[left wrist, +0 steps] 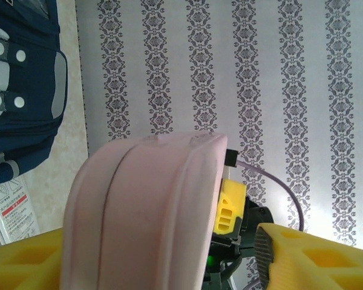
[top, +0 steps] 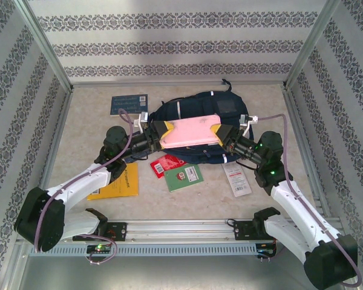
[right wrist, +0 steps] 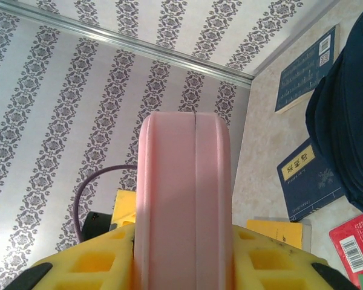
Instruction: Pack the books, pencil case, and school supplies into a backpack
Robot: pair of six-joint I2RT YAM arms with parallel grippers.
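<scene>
A pink pencil case (top: 190, 131) hangs level over the navy backpack (top: 196, 107) in the top view. My right gripper (top: 221, 133) is shut on its right end; in the right wrist view both yellow fingers (right wrist: 97, 260) press the pencil case (right wrist: 184, 193). My left gripper (top: 164, 135) surrounds the left end, open: in the left wrist view a gap shows between the pencil case (left wrist: 145, 217) and one finger (left wrist: 308, 260). Books lie on the table: dark blue (top: 129, 103), yellow-orange (top: 121, 181), green (top: 184, 176). A red packet (top: 166, 164) and a white strip (top: 237, 179) lie in front of the backpack.
A second dark blue book (right wrist: 305, 175) lies beside the backpack (right wrist: 345, 115) in the right wrist view. Patterned walls close in the table on three sides. A metal rail (top: 181, 228) with the arm bases runs along the near edge.
</scene>
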